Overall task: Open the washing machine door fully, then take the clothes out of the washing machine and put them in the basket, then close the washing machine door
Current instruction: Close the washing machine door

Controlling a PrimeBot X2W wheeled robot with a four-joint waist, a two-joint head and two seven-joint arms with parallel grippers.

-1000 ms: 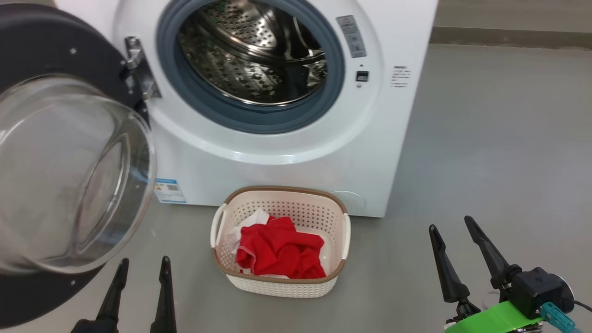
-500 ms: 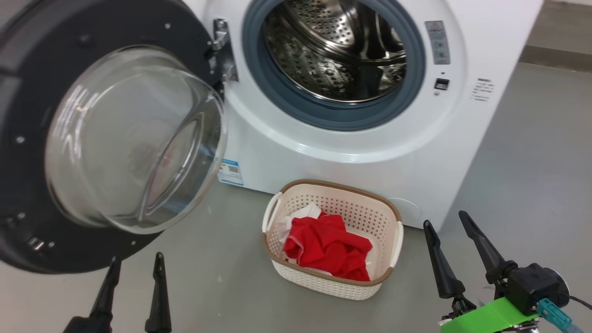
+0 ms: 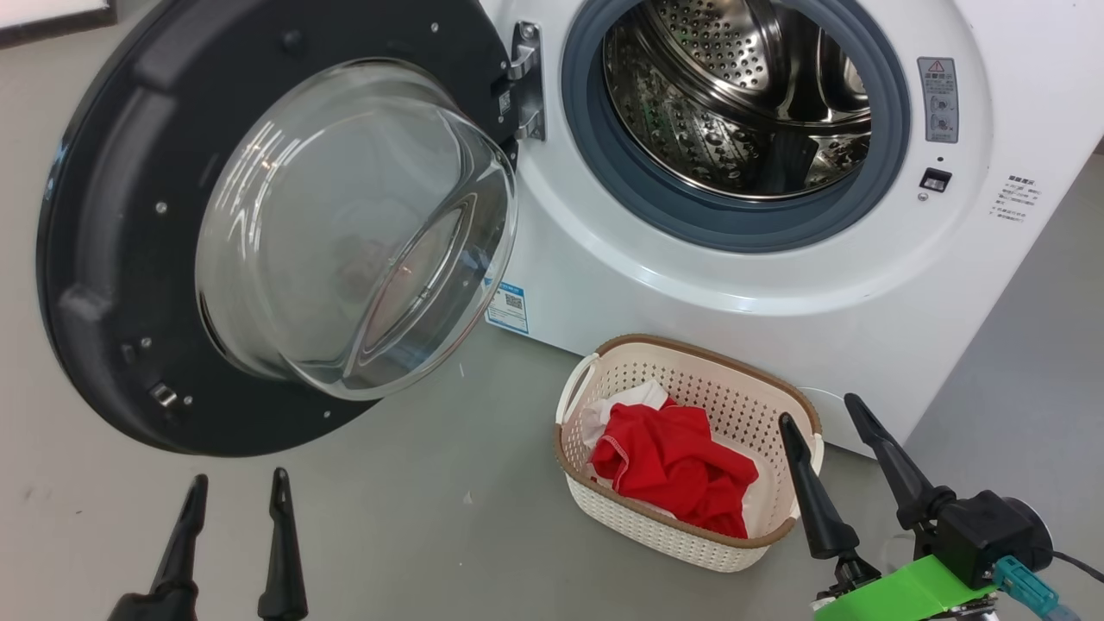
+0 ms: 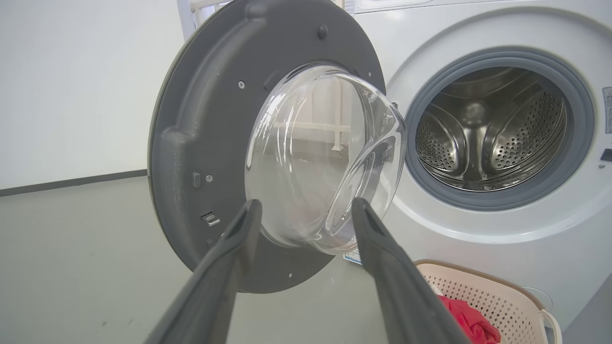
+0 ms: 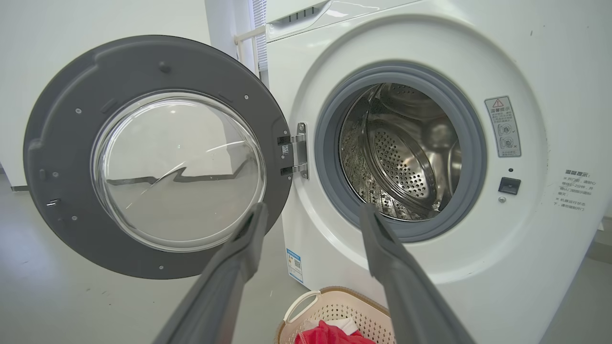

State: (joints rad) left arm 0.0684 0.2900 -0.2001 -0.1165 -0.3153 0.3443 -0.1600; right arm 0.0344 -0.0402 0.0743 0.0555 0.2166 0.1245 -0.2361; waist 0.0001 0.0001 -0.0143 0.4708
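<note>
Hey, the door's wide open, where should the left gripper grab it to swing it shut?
Grip the door by the black rim at its free edge, farthest from the hinge, probably coming from the left with the left gripper. That edge looks thin enough to pinch and gives most leverage; the glass bowl is smooth, bulging and too wide.

A smooth grey floor (image 3: 414,517) meets a plain white wall (image 4: 71,86) along a dark skirting strip (image 4: 71,181).

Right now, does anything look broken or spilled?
Nothing stands out. The red clothes lie inside the basket, none on the floor, the washing machine door hangs open, and the drum looks empty.
</note>
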